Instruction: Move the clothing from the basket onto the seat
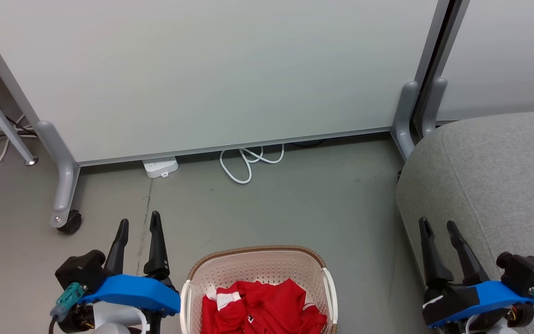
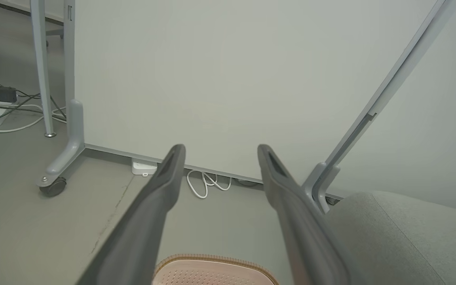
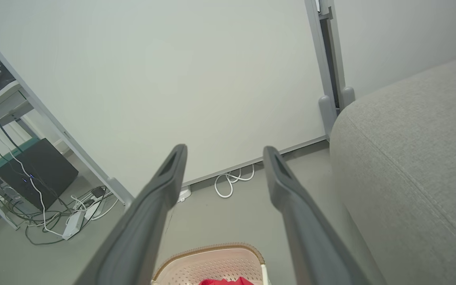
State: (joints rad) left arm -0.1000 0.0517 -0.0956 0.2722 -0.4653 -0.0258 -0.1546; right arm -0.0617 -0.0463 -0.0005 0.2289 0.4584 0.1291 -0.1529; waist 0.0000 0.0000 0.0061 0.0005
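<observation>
Clothing (image 1: 262, 306) in basket (image 1: 257, 253), bottom centre, between left gripper (image 1: 139, 219) and right gripper (image 1: 437, 222), both spread, empty, seat (image 1: 494, 176) at right.

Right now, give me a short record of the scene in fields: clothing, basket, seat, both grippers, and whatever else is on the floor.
clothing: red with white trim, bunched inside the basket
basket: cream, brown rim, on the floor before the robot
seat: grey, at the robot's right, no clothing on the visible part
left gripper: open, holding nothing
right gripper: open, holding nothing
floor: white cable and power strip by the partition
</observation>
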